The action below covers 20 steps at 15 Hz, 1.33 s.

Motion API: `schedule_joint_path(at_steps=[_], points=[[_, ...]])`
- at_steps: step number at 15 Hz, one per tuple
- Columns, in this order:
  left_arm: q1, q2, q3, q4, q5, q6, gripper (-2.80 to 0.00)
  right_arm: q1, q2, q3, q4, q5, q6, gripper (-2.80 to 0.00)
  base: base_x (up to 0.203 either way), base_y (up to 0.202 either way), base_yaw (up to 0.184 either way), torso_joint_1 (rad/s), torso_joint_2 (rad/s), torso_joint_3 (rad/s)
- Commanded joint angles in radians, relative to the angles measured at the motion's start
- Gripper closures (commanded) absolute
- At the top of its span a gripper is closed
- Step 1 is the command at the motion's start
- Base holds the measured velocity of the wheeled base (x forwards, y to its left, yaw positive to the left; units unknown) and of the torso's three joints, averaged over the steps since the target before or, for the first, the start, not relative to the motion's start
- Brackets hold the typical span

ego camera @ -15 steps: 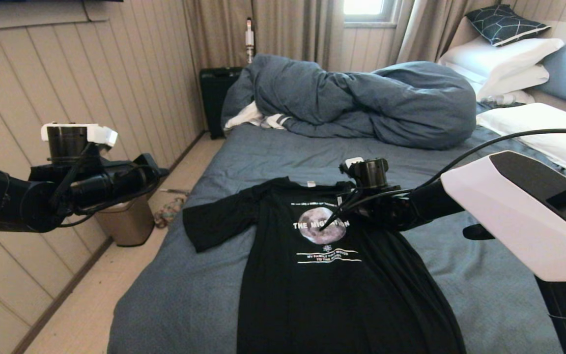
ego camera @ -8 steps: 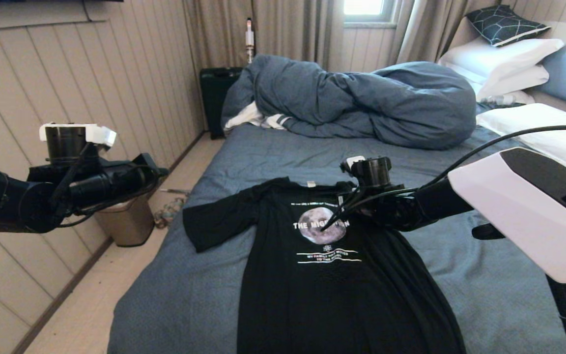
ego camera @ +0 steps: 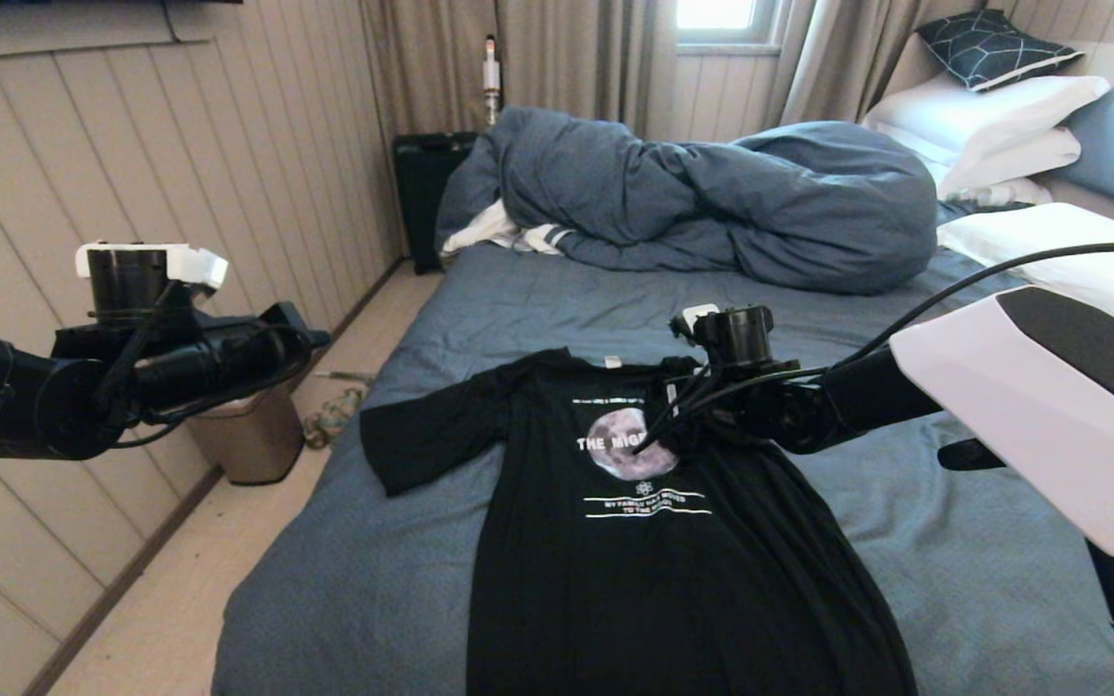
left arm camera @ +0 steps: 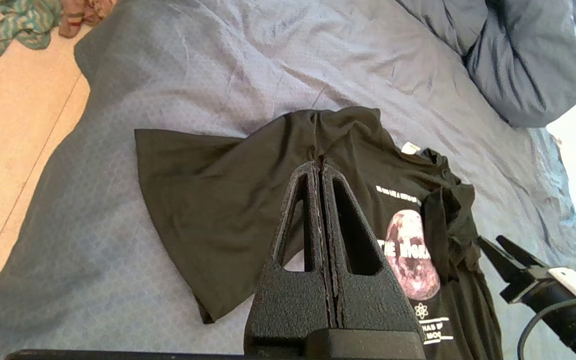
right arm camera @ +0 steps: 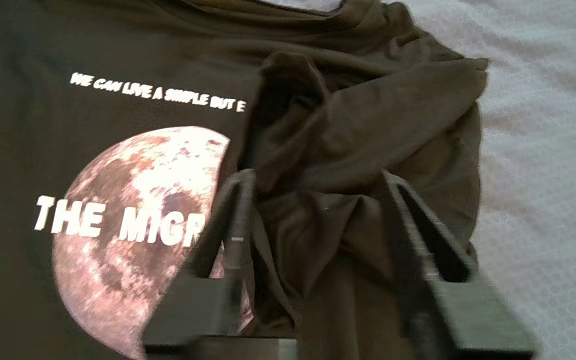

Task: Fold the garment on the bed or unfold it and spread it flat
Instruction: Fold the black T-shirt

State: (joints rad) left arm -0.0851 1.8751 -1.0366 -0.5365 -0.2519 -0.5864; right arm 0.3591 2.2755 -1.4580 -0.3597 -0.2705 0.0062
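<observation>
Jaws: right gripper (right arm camera: 313, 200) now spread, sleeve released; left gripper (left arm camera: 320, 167) pressed together, parked aside | garment (ego camera: 654, 541) on bed (ego camera: 402, 541) | right sleeve (right arm camera: 368, 130) bunched over print | status: folding underway

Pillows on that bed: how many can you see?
4: a dark patterned pillow on top of two stacked white pillows at the headboard, and another white pillow lying nearer. The duvet may hide more.
</observation>
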Motion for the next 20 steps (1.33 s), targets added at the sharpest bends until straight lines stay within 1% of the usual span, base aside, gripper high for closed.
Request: schedule_joint_path(at_steps=[1, 2, 3, 4, 5, 7, 9, 11, 12, 13, 14, 15, 16, 17, 20], points=[[-0.001, -0.001, 0.001, -0.003, -0.001, -0.004, 0.00, 0.000, -0.008, 0.002, -0.002, 0.008, 0.001, -2.80, 0.000, 0.000, 0.000, 0.000, 0.00, 0.000], [-0.001, -0.001, 0.001, -0.003, -0.001, -0.004, 0.00, 0.002, -0.023, -0.002, 0.000, 0.024, 0.009, -2.80, 0.000, 0.000, 0.000, 0.000, 0.00, 0.000], [-0.001, -0.001, 0.003, -0.003, -0.001, -0.005, 0.00, 0.002, -0.048, -0.009, 0.006, 0.032, 0.035, -2.80, 0.000, 0.000, 0.000, 0.000, 0.00, 0.000], [-0.003, -0.001, 0.004, -0.003, -0.002, -0.006, 0.00, -0.004, -0.060, -0.039, 0.024, 0.032, 0.083, -2.80, 0.000, 0.000, 0.000, 0.000, 0.00, 0.000], [-0.006, 0.002, 0.005, -0.002, -0.003, -0.004, 0.00, -0.014, -0.069, -0.062, 0.104, 0.032, 0.121, 0.00, 0.000, 0.000, 0.000, 0.000, 0.00, 0.000], [-0.018, 0.004, 0.011, -0.002, -0.003, -0.004, 0.00, -0.049, -0.092, -0.145, 0.290, 0.045, 0.211, 0.00, 0.000, 0.000, 0.000, 0.000, 0.00, 0.000], [-0.044, -0.006, 0.027, -0.002, 0.000, -0.006, 0.00, -0.065, -0.075, -0.268, 0.507, 0.077, 0.290, 0.00, 0.000, 0.000, 0.000, 0.000, 0.00, 0.000], [-0.060, -0.021, 0.045, -0.003, 0.000, -0.007, 0.00, -0.068, -0.003, -0.399, 0.653, 0.085, 0.375, 0.00, 0.000, 0.000, 0.000, 0.000, 0.00, 0.000], [-0.070, -0.021, 0.050, -0.003, 0.000, -0.007, 0.00, -0.070, 0.045, -0.449, 0.687, 0.085, 0.406, 0.00, 0.000, 0.000, 0.000, 0.000, 0.00, 0.000], [-0.076, -0.021, 0.053, -0.003, 0.000, -0.007, 0.00, -0.071, 0.081, -0.487, 0.702, 0.084, 0.421, 0.00, 0.000, 0.000, 0.000, 0.000, 0.00, 0.000], [-0.079, -0.021, 0.057, -0.003, 0.000, -0.007, 0.00, -0.073, 0.098, -0.501, 0.700, 0.079, 0.411, 0.00, 0.000, 0.000, 0.000, 0.000, 0.00, 0.000], [-0.079, -0.019, 0.058, -0.003, 0.000, -0.007, 0.00, -0.074, 0.108, -0.502, 0.686, 0.065, 0.381, 0.00, 0.000, 0.000, 0.000, 0.000, 0.00, 0.000], [-0.079, -0.019, 0.059, -0.003, 0.000, -0.007, 0.00, -0.077, 0.123, -0.502, 0.641, 0.022, 0.347, 0.00, 0.000, 0.000, 0.000, 0.000, 0.00, 0.000], [-0.081, -0.021, 0.061, -0.003, 0.000, -0.007, 0.00, -0.092, 0.139, -0.502, 0.607, -0.009, 0.332, 0.00, 0.000, 0.000, 0.000, 0.000, 0.00, 0.000], [-0.087, -0.019, 0.066, -0.005, 0.000, -0.007, 0.00, -0.103, 0.167, -0.503, 0.590, -0.016, 0.313, 0.00, 0.000, 0.000, 0.000, 0.000, 0.00, 0.000]])
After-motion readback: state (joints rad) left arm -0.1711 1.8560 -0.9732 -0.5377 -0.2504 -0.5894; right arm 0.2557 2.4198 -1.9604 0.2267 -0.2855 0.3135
